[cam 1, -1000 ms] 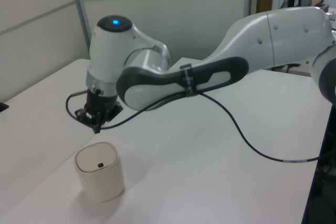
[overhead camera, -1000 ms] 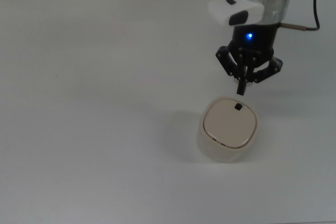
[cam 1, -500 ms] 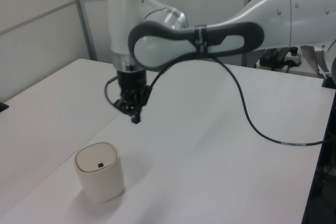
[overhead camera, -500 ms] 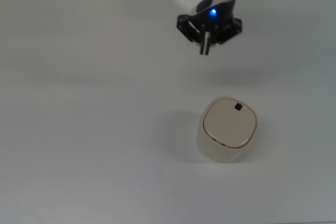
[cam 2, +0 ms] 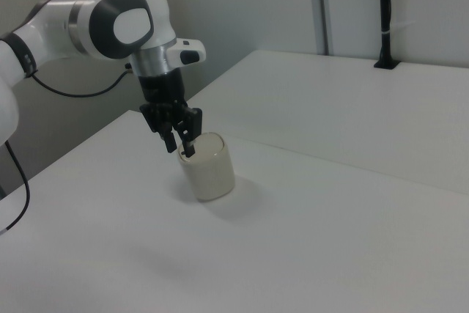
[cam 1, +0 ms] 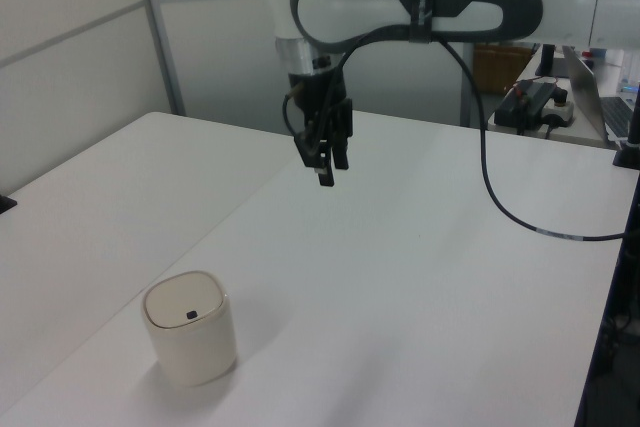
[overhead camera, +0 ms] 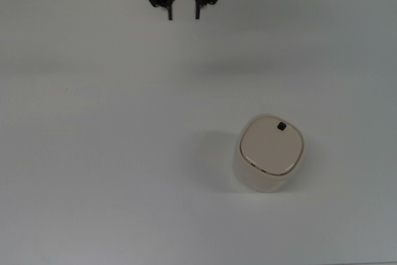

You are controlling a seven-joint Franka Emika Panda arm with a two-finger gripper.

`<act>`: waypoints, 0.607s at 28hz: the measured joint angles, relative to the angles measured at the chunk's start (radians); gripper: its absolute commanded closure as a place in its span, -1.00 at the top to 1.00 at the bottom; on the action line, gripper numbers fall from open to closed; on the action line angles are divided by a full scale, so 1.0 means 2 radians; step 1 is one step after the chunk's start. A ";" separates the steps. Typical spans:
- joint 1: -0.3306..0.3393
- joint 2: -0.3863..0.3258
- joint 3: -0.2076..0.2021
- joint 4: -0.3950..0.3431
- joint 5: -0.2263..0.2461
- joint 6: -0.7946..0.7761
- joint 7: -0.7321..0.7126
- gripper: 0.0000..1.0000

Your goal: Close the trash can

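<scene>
One white bench (overhead camera: 93,153) carried the bin. Arm (cam 1: 470,7) reached over it in the left view, a black cable (cam 1: 500,197) hanging from it. Gripper (overhead camera: 183,12) sat at the top edge of the top view, well apart from the bin; jaws stood narrowly parted and held nothing. In the right view the gripper (cam 2: 183,144) overlapped the bin only by line of sight; the top and left views showed it raised and clear.

Bin (overhead camera: 268,153) stood upright on the bench, toward the top view's lower right. Lid (overhead camera: 272,146) lay flat and flush on the body, so the task looked done. Small black button (overhead camera: 281,126) sat near the lid's far edge.

Risks, as judged: any return pass low over the bin could press the button and pop the lid open again. A sideways brush from the gripper or the cable could tip or slide the light bin.

No brands, labels or readable writing found on bin, arm or bench.
</scene>
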 measured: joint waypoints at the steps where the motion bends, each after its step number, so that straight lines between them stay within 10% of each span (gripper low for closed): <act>1: 0.000 -0.002 -0.003 0.000 0.000 -0.003 -0.002 1.00; 17: -0.016 -0.021 -0.010 0.000 -0.003 -0.027 -0.024 1.00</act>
